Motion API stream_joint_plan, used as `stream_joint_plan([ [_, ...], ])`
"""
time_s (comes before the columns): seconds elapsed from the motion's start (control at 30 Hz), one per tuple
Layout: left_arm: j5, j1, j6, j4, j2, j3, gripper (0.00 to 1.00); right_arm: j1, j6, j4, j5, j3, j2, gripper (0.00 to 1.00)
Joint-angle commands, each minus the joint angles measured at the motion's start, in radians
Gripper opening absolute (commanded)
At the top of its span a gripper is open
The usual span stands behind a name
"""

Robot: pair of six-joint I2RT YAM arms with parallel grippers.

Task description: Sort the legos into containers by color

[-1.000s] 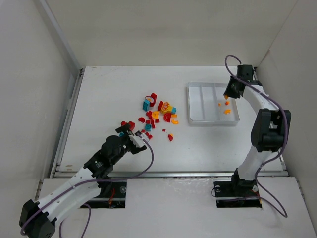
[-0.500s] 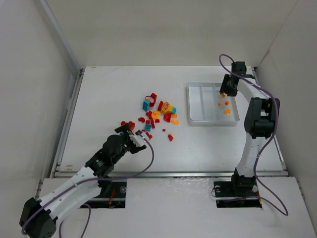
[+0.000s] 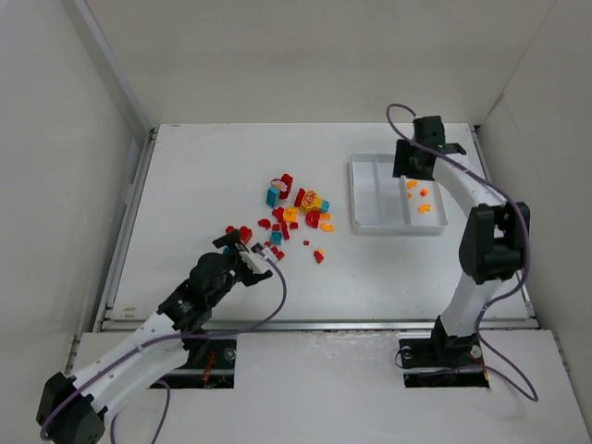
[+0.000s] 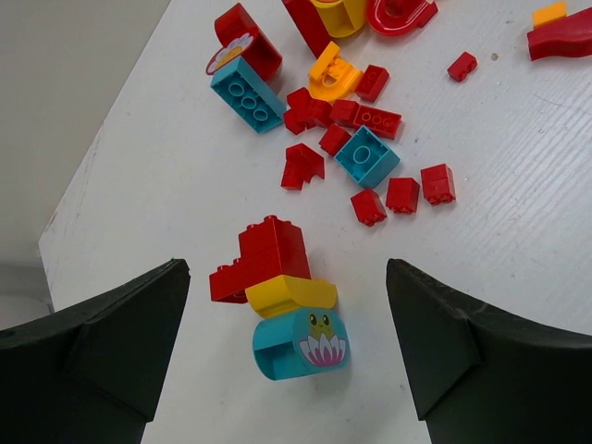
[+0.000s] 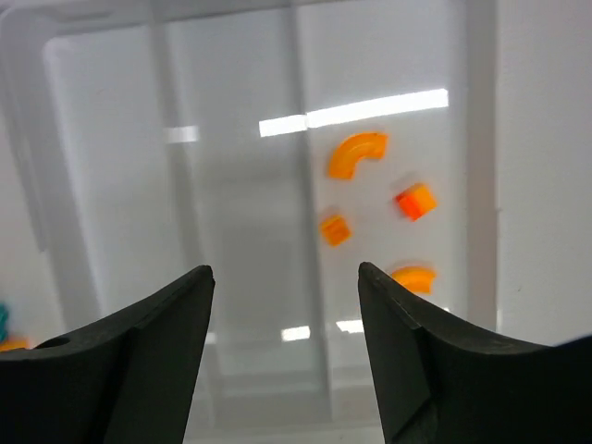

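As we look down on the table (image 3: 185, 185), the white tray (image 3: 365, 199) lies at its far right, shallow and split into three narrow compartments. Four orange pieces (image 3: 421, 199) sit in the right one. Left of the tray, at mid-table, the loose legos (image 3: 296, 215) spread in red, orange-yellow and teal.

The right gripper (image 3: 405, 171) hangs over the tray's far part, its jaws well apart with nothing between them. The left gripper (image 3: 248, 254) is at the pile's near left end, jaws wide. They flank, without touching, a little stack (image 4: 282, 287) of a red brick, a yellow curved piece and a teal round block with a flower picture.

The tray's compartments run far to near, and the pile trails off toward the near left.
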Motion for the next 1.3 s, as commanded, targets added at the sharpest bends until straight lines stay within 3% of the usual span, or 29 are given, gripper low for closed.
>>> stream_joint_plan([
  [0.0, 0.005, 0.003, -0.024, 0.051, -0.015, -0.01, 0.85, 0.185, -0.018, 0.066, 0.03, -0.094, -0.17, 0.7],
  [0.13, 0.015, 0.003, -0.024, 0.062, -0.024, -0.019, 0.85, 0.328, -0.003, 0.102, -0.06, -0.166, -0.204, 0.7],
  [0.23, 0.024, -0.006, -0.024, 0.053, -0.036, -0.019, 0.85, 0.418, 0.019, 0.102, -0.125, -0.157, -0.13, 0.68],
  [0.37, 0.024, -0.006, -0.024, 0.053, -0.027, -0.019, 0.85, 0.518, -0.002, 0.064, -0.101, -0.077, -0.015, 0.68],
  [0.5, 0.024, -0.015, -0.024, 0.054, -0.053, -0.019, 0.85, 0.554, -0.053, -0.007, -0.07, 0.022, 0.118, 0.72],
  [0.63, 0.015, -0.015, -0.024, 0.054, -0.062, -0.019, 0.85, 0.554, -0.064, -0.028, 0.034, 0.032, 0.16, 0.75],
  [0.8, 0.015, -0.015, -0.024, 0.054, -0.062, -0.019, 0.85, 0.554, -0.09, -0.027, 0.021, 0.01, 0.174, 0.74],
  [0.93, 0.015, -0.015, -0.024, 0.054, -0.062, -0.019, 0.85, 0.574, -0.081, 0.01, -0.002, -0.037, 0.161, 0.69],
  [1.27, 0.015, -0.015, -0.024, 0.054, -0.062, -0.028, 0.87, 0.594, -0.041, 0.038, -0.012, -0.151, 0.126, 0.41],
])
